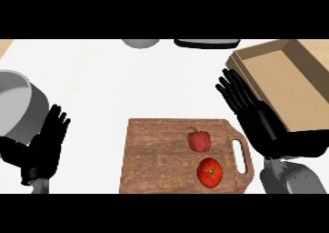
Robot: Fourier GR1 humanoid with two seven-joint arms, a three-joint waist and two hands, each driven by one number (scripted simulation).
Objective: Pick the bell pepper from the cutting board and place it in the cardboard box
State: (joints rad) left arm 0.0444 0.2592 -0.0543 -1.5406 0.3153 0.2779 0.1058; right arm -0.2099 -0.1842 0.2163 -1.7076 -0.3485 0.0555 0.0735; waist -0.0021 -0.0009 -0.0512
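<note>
A grey pot [16, 102] with a smooth round wall sits at the left of the white counter [127, 82]. At the far edge are a pale grey bowl [140, 43] and a dark flat-looking object [206, 43], both cut off by the view. The bell pepper [199, 141], red and glossy with a short stem, lies on the brown wood-grained cutting board [157, 154], just beyond a round red tomato [209, 172]. The board's slotted handle faces right. The right hand [261, 123] hovers open with straight fingers between the board and the plain tan cardboard box [288, 82], touching neither fruit. The left hand [46, 148] rests open by the pot, fingers up
</note>
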